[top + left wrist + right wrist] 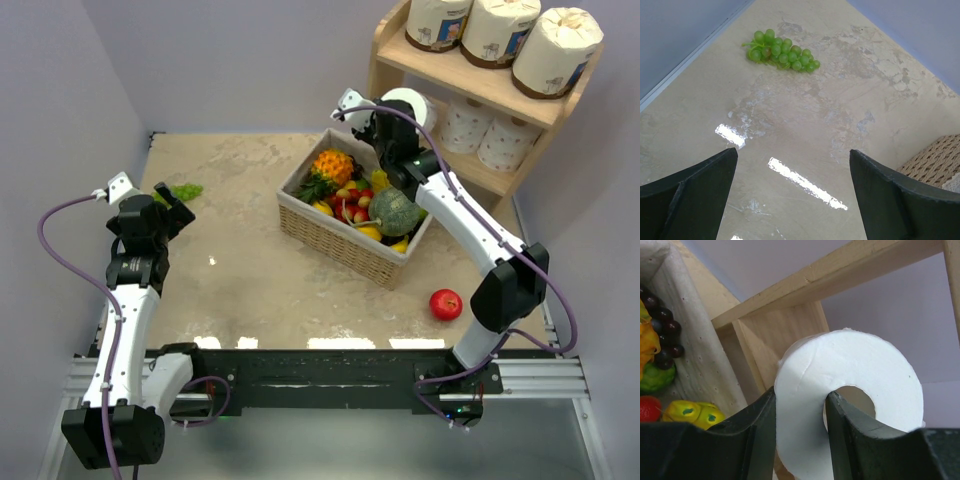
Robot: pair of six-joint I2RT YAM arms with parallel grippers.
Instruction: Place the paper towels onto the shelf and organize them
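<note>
The wooden shelf (392, 50) stands at the back right. Three wrapped rolls (497, 32) sit on its top tier and two bare white rolls (488, 132) on the lower tier. My right gripper (392, 118) is shut on a third bare white roll (410, 104), one finger inside its core and one outside, holding it at the shelf's left end. In the right wrist view the roll (850, 375) fills the middle, with the shelf board (840, 275) above it. My left gripper (170, 205) is open and empty over the table at the left; its fingers (695, 185) frame bare tabletop.
A wicker basket (340, 240) of fruit sits just left of the shelf, under my right arm. A red apple (446, 304) lies near the right arm's base. Green grapes (184, 191) lie by the left gripper and show in the left wrist view (782, 51).
</note>
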